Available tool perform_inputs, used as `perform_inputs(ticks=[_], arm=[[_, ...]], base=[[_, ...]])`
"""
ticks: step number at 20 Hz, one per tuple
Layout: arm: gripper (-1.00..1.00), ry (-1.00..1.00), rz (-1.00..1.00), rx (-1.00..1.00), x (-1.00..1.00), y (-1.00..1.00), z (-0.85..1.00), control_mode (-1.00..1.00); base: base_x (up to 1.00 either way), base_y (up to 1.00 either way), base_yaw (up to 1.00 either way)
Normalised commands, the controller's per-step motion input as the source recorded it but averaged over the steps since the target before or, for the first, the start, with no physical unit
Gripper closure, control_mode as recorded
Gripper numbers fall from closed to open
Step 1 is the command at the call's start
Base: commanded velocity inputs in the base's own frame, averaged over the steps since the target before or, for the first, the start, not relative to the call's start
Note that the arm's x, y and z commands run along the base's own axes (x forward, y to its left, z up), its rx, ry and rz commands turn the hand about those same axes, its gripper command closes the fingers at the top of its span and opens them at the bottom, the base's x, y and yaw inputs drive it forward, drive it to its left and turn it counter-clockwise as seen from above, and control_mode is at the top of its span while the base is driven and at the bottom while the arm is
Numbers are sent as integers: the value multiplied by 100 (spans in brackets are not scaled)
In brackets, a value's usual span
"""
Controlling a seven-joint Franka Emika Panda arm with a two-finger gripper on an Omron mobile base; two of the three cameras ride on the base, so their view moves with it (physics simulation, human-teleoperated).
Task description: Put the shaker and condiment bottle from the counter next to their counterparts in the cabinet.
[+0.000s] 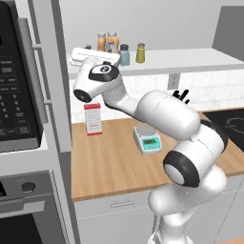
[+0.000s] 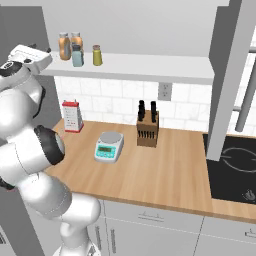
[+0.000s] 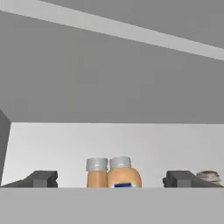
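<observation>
on the cabinet (image 2: pixel 150 67) board, the condiment bottle (image 2: pixel 64 46) stands touching the wider labelled bottle (image 2: pixel 76 40); the shaker (image 2: pixel 97 55) sits just beside the grey-teal shaker (image 2: pixel 77 55). my gripper (image 3: pixel 111 179) is spread wide, holding nothing, level with the board's edge. risk: pulling back askew, a fingertip (image 3: pixel 41 178) could clip the bottle pair and topple them. counter (image 2: pixel 165 160) carries neither item.
</observation>
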Motion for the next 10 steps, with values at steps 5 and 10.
perform_inputs(ticks=[5,10], arm=[[-100,-3,0,0,-100,-23,-33,-100],[-100,-6,2,0,-100,-49,-38,-100]], base=[[0,0,0],[0,0,0]])
